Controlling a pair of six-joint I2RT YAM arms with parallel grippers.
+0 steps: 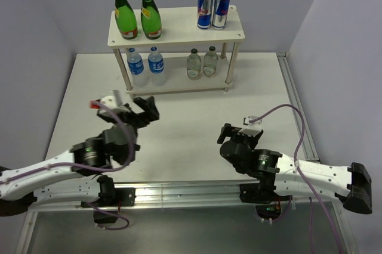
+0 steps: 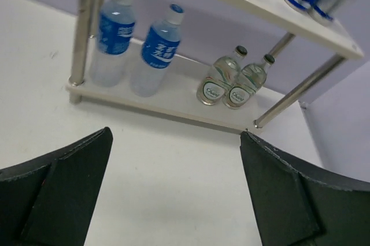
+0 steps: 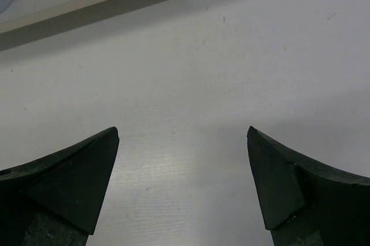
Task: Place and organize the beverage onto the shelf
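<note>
Cream shelf (image 1: 179, 30) holds green bottles (image 1: 126, 21) above, blue-capped bottles (image 1: 156, 69), pale bottles (image 1: 193, 66) below.

Bright, even light is falling from overhead across the white bench (image 1: 197, 117), washing it nearly flat and giving the walls a faint lilac cast. The shelf (image 1: 179, 27) is throwing only a soft, pale shadow onto the bench beneath its lower board, and the arms are casting faint, blurred ones. Small highlights are glinting on the green bottles (image 1: 126, 18) and the cans (image 1: 221, 8). In the wrist views the left gripper (image 2: 175, 142) and right gripper (image 3: 182, 133) are showing as dark, slightly soft shapes with little surface detail. A mild sheen is brightening the bench between the right gripper's jaws, and the cans are blurring at the left wrist view's far right corner.
</note>
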